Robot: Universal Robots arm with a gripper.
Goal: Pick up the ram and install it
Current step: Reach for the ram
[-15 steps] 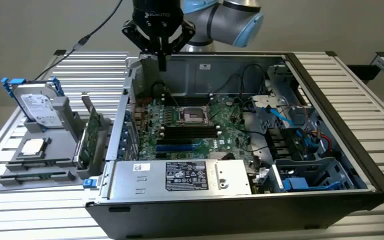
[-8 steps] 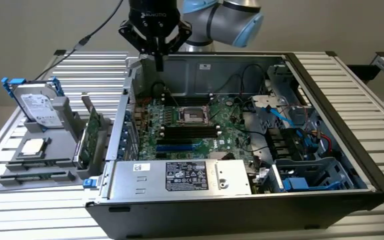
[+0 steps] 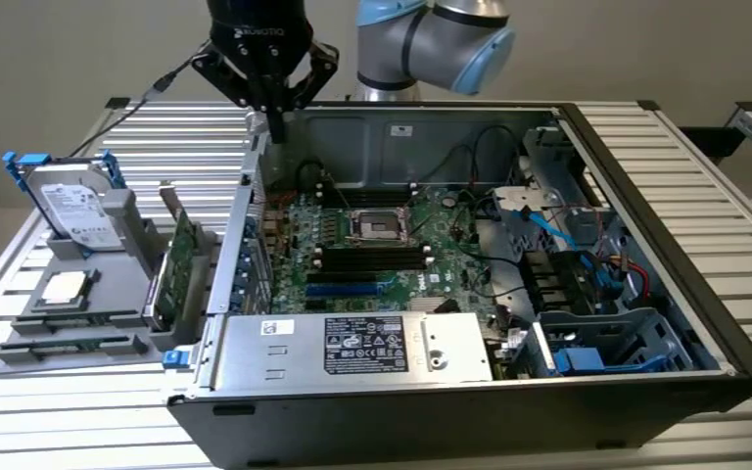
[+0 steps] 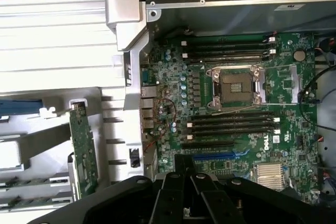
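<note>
Fingers point(image 3: 273, 116) closed, prob over case wall point(image 3: 247, 181)

Green motherboard point(image 4: 286, 85) carries black slots point(image 4: 231, 124) and one blue slot point(image 4: 212, 156); beside the motherboard, a grey tray point(image 3: 17, 357) holds a green card point(image 4: 83, 153).

Soft, even overhead light, prob. room lamps. Ribbed silver metal desk point(image 4: 52, 40) glares near-white in wrist view; open black computer case point(image 3: 481, 423) interior sits shadowed; matte black fingers point(image 4: 181, 167) read as dark mass.

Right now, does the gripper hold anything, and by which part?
Nothing is held. The gripper is shut and empty, at the edge of the computer case.
</note>
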